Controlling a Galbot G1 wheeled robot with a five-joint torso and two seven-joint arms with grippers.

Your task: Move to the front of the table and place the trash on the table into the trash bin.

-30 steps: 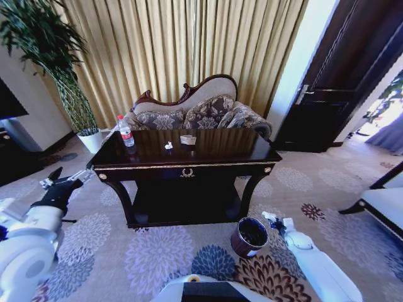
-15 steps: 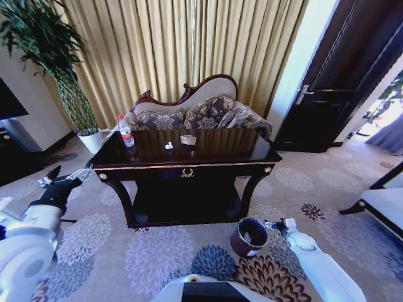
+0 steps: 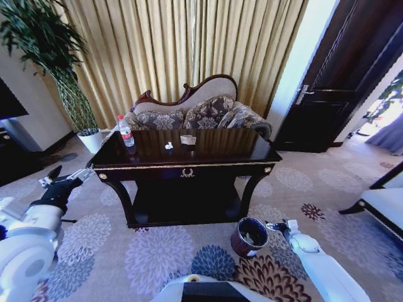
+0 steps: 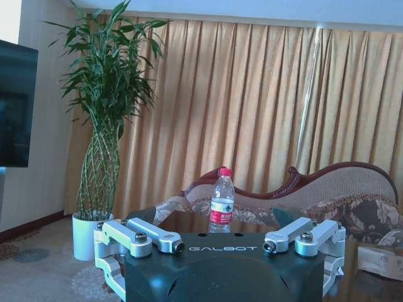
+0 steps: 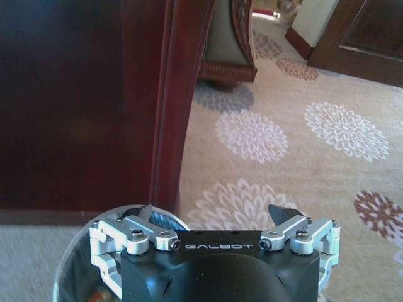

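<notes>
**Robot parked before the worktop, right arm low by the bin**

In your head view the scene sits as it did a second ago: the dark wooden table (image 3: 189, 165) holds the clear water bottle (image 3: 126, 131) with its red cap near its left rear corner, and a crumpled bit of paper and a small box lie near the middle of the worktop. The maroon trash bin (image 3: 250, 236) stands on the carpet in front of the table's right leg. Your right gripper (image 3: 275, 225) has risen a little higher than a second ago; it hangs just beside the bin's rim. Your left gripper (image 3: 65, 178) is almost unmoved, held out left of the table, off its front corner.

Your left wrist view adds what the head view cannot: the left jaws stand open and empty, with the bottle (image 4: 221, 201) upright beyond them and a potted plant (image 4: 101, 151) off to the side.

Your right wrist view shows the right jaws open too, holding nothing, above the bin's pale rim (image 5: 75, 251), with the table's leg (image 5: 176, 107) just behind.
</notes>
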